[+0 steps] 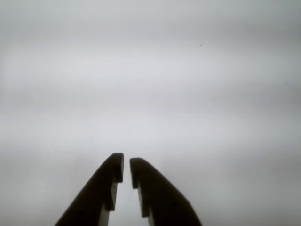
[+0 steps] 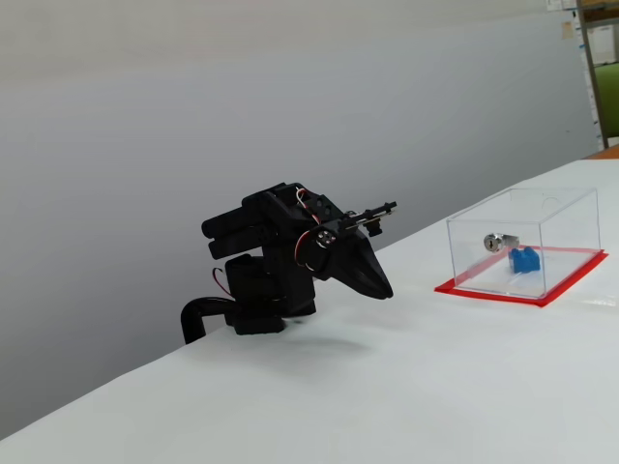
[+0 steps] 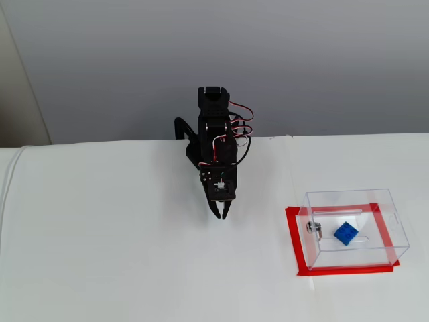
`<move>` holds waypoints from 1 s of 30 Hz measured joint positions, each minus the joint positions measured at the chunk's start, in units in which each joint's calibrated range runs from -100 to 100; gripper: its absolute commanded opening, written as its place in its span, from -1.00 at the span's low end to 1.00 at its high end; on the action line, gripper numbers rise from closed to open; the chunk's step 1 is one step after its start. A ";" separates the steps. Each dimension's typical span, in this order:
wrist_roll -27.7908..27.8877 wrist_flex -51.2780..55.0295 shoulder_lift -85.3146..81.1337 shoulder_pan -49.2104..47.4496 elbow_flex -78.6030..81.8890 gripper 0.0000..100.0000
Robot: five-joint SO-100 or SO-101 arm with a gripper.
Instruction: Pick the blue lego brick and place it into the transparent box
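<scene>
White matte table [image 3: 120,268], smooth and bare, backed by a plain grey wall [image 3: 322,60]; the wrist view shows only this pale surface, blurred, with a tiny dark speck.

Arm [image 3: 216,144]: black plastic, folded low near the table's far edge, red and white wires looped at its joints. Gripper [image 3: 220,213] points down toward the table. In the wrist view the gripper [image 1: 126,172] shows two dark, tapered fingers with stepped inner edges, tips nearly touching, a thin sliver of light between them, nothing held.

Transparent box [image 3: 389,231]: clear, glossy, rectangular, thin see-through walls, standing on a flat red base rim that juts out around it. It is well apart from the gripper, to the right in both fixed views.

Blue lego brick [image 3: 346,233]: small, bright blue, blocky, resting inside the box on its floor. In a fixed view the brick [image 2: 525,259] sits low behind the front wall.

Small silver metal piece [image 3: 314,228]: shiny, roundish, inside the box too, just beside the brick on its left.
</scene>
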 measured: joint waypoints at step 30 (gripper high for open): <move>0.00 0.00 0.00 0.75 0.00 -0.98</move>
